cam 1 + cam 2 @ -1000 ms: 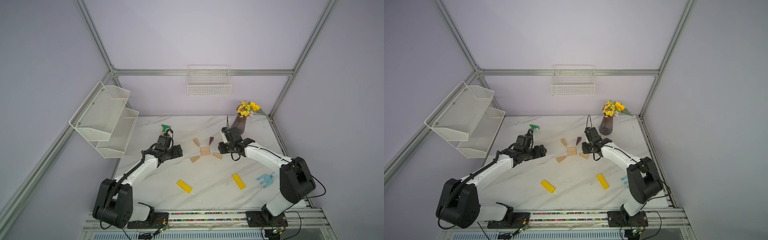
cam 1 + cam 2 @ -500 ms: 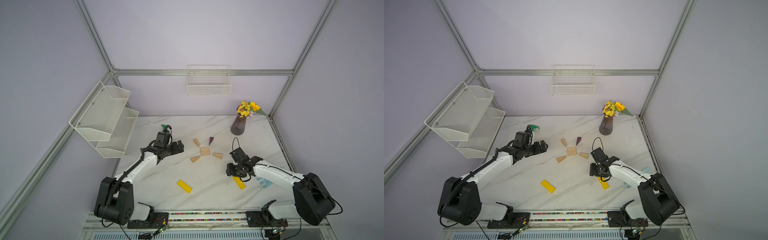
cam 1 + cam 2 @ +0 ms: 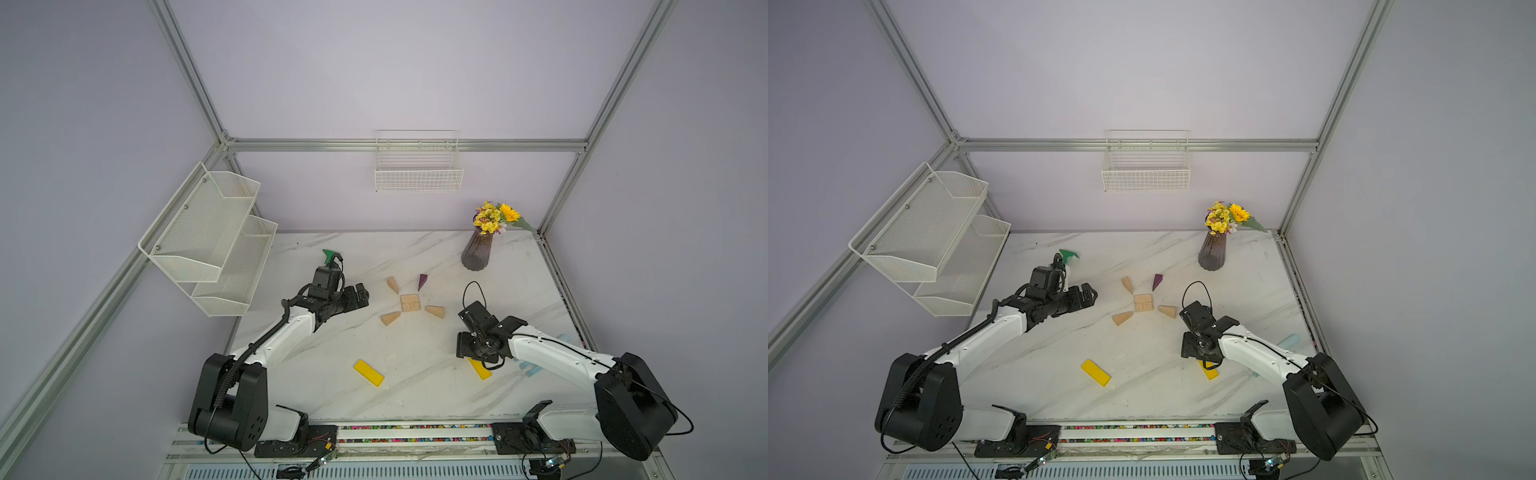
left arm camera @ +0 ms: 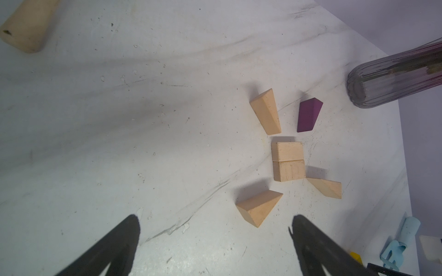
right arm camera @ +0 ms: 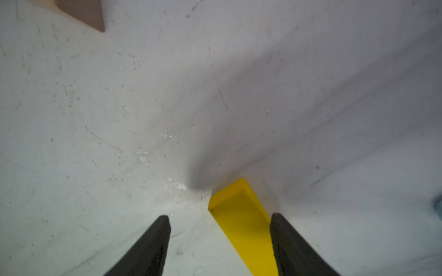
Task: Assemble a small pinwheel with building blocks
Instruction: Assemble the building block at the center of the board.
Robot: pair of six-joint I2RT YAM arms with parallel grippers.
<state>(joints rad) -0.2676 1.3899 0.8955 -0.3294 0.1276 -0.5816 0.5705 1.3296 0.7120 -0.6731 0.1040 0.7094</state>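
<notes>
White marble makes the counter (image 3: 424,357), and the pinwheel on it has no stem yet. At the far left a mesh shelf (image 3: 208,232) hangs on the frame. Next comes the left pincer (image 4: 214,218): it hovers above the counter, its jaws stand wide apart, and nothing is between them. The green-headed rake (image 3: 330,254) lies just behind its arm. Toward the front edge the first yellow bar (image 3: 368,372) lies flat, well apart from the other pieces.

In the middle two tan blocks (image 3: 410,302) lie side by side, touching, as a square hub. Around it are the back tan wedge (image 3: 392,285), the front tan wedge (image 3: 390,318), the purple wedge (image 3: 422,281) and the right tan wedge (image 3: 434,311). None of them touches the hub.

Further right, the right pincer (image 5: 220,216) is low over the second yellow bar (image 5: 241,227). Its jaws are open around the bar's end, which lies flat, close to one finger and clear of the other. The vase (image 3: 475,251) stands at the back right. The pale blue fork (image 3: 1289,340) lies partly hidden behind the right arm.
</notes>
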